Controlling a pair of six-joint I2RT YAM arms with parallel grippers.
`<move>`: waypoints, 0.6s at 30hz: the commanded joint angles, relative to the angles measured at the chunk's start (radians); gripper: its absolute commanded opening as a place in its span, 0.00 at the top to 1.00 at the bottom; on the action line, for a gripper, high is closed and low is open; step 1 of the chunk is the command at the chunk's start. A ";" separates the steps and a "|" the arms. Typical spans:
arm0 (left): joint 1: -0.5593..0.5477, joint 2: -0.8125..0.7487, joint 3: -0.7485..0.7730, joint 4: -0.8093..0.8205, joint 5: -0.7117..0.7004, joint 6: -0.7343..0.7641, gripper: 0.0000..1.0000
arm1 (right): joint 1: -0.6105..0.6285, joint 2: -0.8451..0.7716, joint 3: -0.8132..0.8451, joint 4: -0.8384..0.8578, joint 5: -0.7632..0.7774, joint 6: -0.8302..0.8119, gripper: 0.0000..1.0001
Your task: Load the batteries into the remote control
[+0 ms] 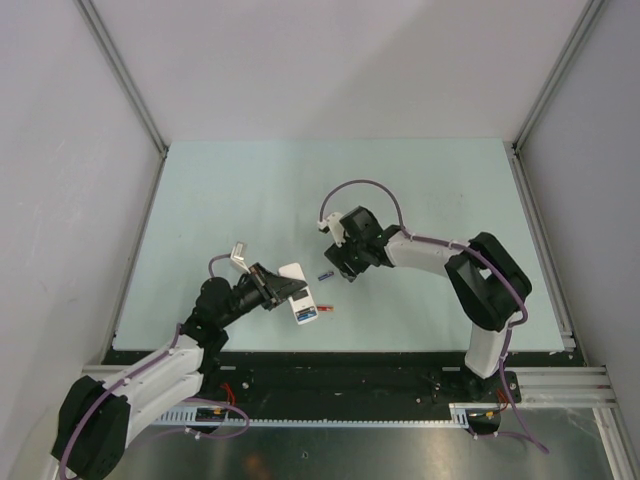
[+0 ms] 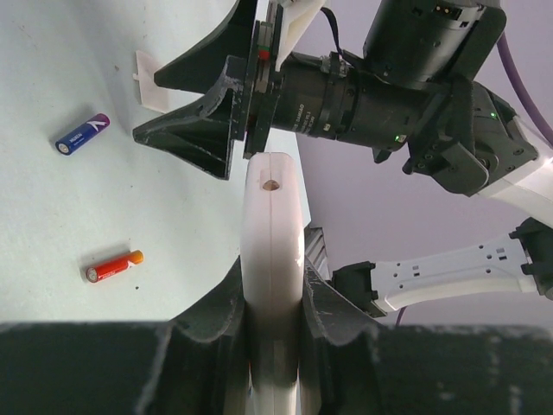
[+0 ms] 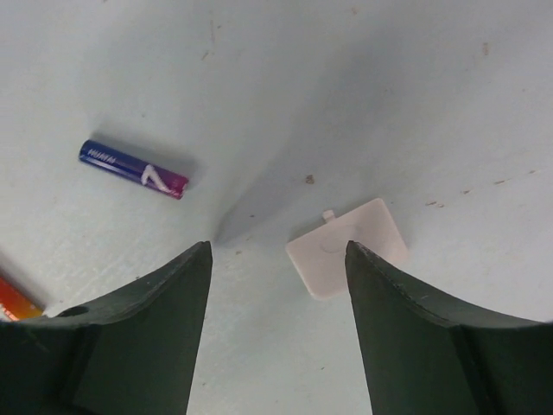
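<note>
My left gripper (image 2: 275, 346) was clamped on the remote control (image 2: 272, 233), held flat above the table (image 1: 250, 190). My right gripper (image 3: 276, 251) hung open over a small white cover (image 3: 346, 226). The blue-purple battery (image 3: 134, 169) lay at eight o'clock from that cover, and the red battery (image 2: 114, 265) at six o'clock from the blue-purple one in the top view

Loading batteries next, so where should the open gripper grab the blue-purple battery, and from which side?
Across the middle of the blue-purple battery, from straight above, pinching its long sides. It lies flat on the table, a slim cylinder with bare space around it.
</note>
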 commanded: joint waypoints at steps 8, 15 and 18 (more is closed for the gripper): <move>-0.004 -0.027 0.007 0.035 -0.005 0.005 1.00 | -0.069 -0.090 -0.002 0.011 -0.054 -0.037 0.20; -0.004 -0.022 0.004 0.035 -0.002 0.007 1.00 | -0.135 -0.041 0.027 0.046 -0.159 -0.020 0.21; -0.004 -0.022 0.004 0.035 -0.006 0.007 1.00 | -0.141 -0.024 0.042 0.057 -0.194 -0.017 0.21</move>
